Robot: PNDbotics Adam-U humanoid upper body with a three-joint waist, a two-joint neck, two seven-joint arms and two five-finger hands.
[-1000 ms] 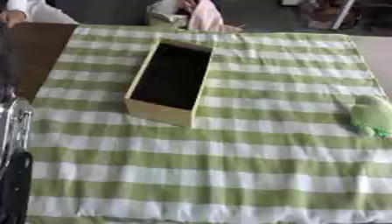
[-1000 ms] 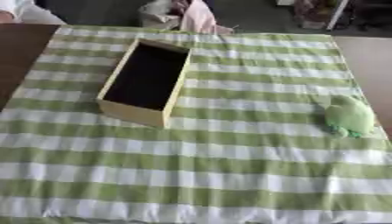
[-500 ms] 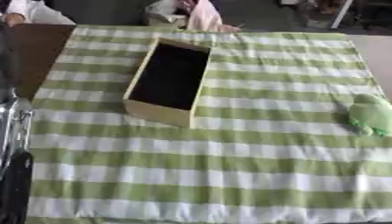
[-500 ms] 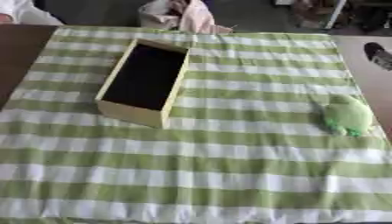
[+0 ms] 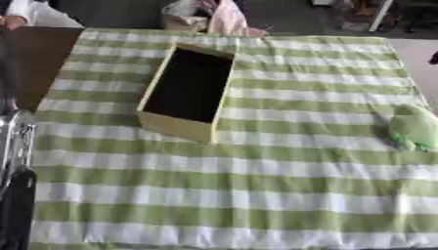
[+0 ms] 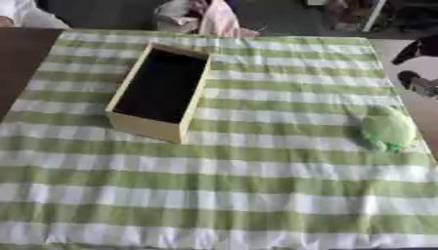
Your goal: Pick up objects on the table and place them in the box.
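Observation:
A shallow yellow box [image 5: 190,89] with a dark inside lies open on the green-and-white checked cloth, left of centre. A soft green toy [image 6: 386,128] rests on the cloth near the right edge. My right hand [image 6: 414,81] comes in at the right edge, above and beyond the toy and apart from it. Its dark parts are spread, with nothing between them. A black and silver part of my left arm and hand [image 5: 13,166] shows along the lower left edge, far from the box.
The checked cloth [image 5: 239,195] covers most of the table, with brown tabletop [image 5: 34,53] bare at the far left. A pale bag and pink cloth [image 5: 214,14] sit beyond the far edge. A person's sleeve [image 5: 34,12] shows at the top left.
My right hand has come further into view at the right edge, toward the green toy. The box, the toy and the left arm have stayed put.

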